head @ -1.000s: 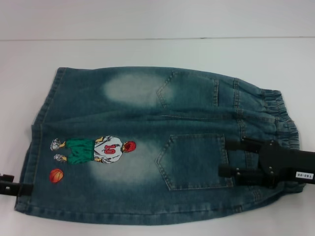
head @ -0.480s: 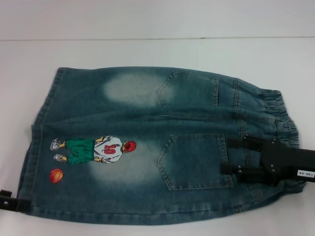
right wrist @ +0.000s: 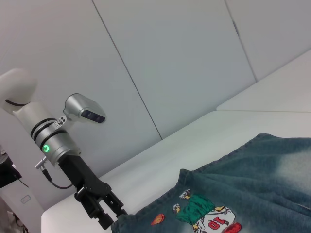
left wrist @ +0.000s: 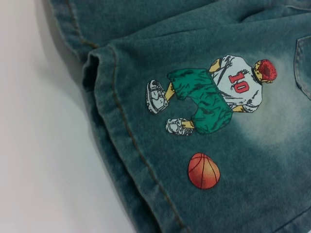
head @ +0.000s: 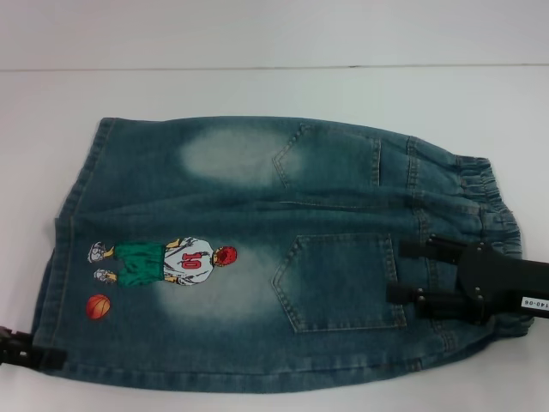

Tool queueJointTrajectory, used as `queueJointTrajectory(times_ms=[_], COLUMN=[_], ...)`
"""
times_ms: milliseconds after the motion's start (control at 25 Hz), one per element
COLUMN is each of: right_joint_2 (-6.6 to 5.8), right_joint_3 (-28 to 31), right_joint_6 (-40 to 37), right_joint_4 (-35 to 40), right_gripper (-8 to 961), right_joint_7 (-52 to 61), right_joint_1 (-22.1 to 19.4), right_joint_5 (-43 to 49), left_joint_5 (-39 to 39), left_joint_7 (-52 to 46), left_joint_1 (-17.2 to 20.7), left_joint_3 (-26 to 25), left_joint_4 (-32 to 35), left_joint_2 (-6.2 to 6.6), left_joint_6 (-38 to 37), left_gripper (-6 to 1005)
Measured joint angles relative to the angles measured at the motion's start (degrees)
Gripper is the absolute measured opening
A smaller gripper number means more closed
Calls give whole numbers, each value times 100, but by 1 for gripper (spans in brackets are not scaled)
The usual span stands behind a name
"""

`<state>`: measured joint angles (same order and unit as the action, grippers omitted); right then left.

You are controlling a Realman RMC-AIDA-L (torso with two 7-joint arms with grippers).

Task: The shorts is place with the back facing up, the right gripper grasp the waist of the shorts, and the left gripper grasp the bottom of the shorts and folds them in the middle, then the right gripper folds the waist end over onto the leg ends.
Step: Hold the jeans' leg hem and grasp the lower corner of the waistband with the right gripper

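Shorts (head: 266, 249) lying flat on white tabletop (head: 257, 86), back pockets up, waist toward 3 o'clock, hems toward 9. Right pincer (head: 410, 271) lying over waist near 4 o'clock, fingers spread, gripping nothing. Left pincer (head: 39, 354) sitting at hem corner (head: 53, 283) near 8 o'clock; not clenched. Judging grasp step underway: both pincers needing to clamp cloth before lengthwise fold. Player print (left wrist: 214, 92) reading "10"; orange ball (left wrist: 203, 171) beside it. Label on right arm cut off.

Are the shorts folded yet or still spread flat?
Still spread flat: the shorts show both back pockets, waist and hems, with neither end lifted.
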<state>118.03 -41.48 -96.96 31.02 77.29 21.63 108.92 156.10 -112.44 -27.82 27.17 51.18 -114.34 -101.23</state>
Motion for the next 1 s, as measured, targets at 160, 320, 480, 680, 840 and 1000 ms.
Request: queueJointTrajectory(times_ms=[160, 320, 480, 680, 840, 1000], right_joint_2=[0, 0, -5, -7, -9, -9], right_joint_3=[0, 0, 0, 0, 0, -1], right_joint_6=[-6, -13, -16, -16, -23, -25], right_joint_4=[0, 0, 0, 0, 0, 0], right_gripper=[929, 929, 928, 927, 927, 926], right_joint_7=[-3, -4, -4, -4, -4, -4], right_joint_1=[-11, -25, -36, -37, -37, -37], right_joint_5=[-1, -3, -3, -3, -3, -3], left_joint_5=[0, -11, -13, -18, -21, -41], left_joint_7=[18, 15, 12, 12, 11, -12], left_joint_1=[-41, -73, -102, -140, -171, -200], left_joint_3=[25, 162, 212, 226, 229, 220], left_joint_4=[-63, -102, -140, -163, -164, -164], left_joint_2=[-30, -49, -55, -62, -64, -63], left_joint_6=[54, 87, 93, 73, 63, 53], left_gripper=[840, 838, 837, 838, 832, 798])
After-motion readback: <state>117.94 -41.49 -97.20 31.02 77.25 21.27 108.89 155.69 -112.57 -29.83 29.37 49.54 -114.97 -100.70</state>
